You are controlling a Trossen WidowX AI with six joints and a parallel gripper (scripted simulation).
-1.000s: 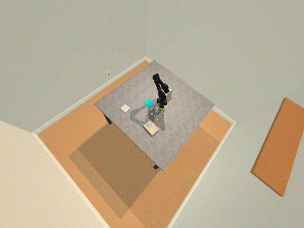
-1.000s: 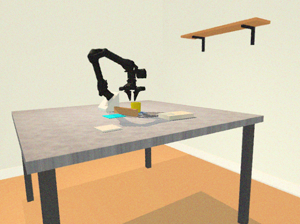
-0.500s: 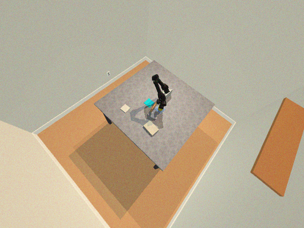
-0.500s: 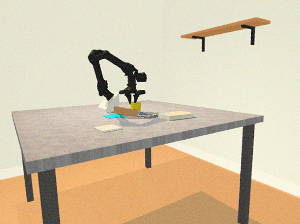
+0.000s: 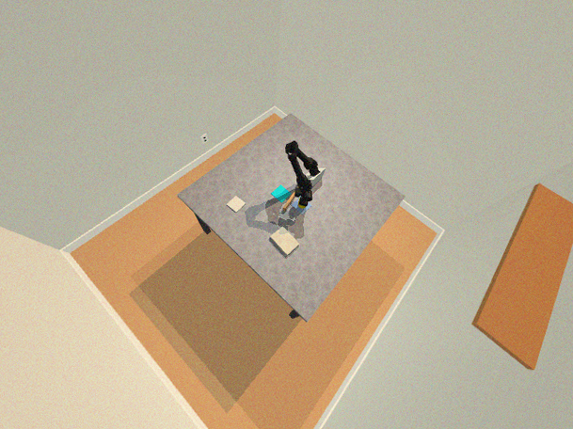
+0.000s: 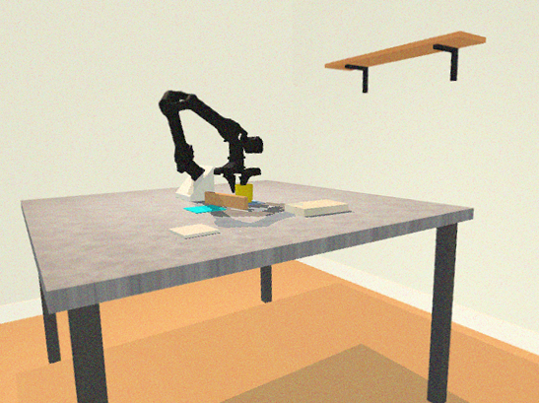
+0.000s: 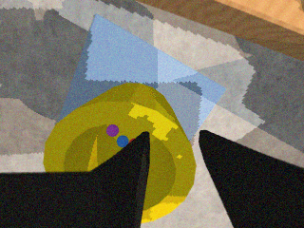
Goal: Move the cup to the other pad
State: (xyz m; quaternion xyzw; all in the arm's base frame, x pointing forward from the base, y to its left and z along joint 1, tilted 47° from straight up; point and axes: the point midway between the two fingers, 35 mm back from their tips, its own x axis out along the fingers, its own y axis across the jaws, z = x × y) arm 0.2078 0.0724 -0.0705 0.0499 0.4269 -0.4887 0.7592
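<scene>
The yellow cup stands upright on the blue pad. Inside it the wrist view shows a purple marble, a blue marble and a sliver of a red one, partly behind a finger. My gripper points down at the cup with its fingers part open and nothing gripped. In the wrist view one finger overlaps the cup's mouth and the other is beyond its rim, so the near wall lies between them. The cyan pad bears nothing.
A wooden bar stands between the two pads. A thick cream block and a thinner cream slab lie on the table. The arm's white base is behind the bar.
</scene>
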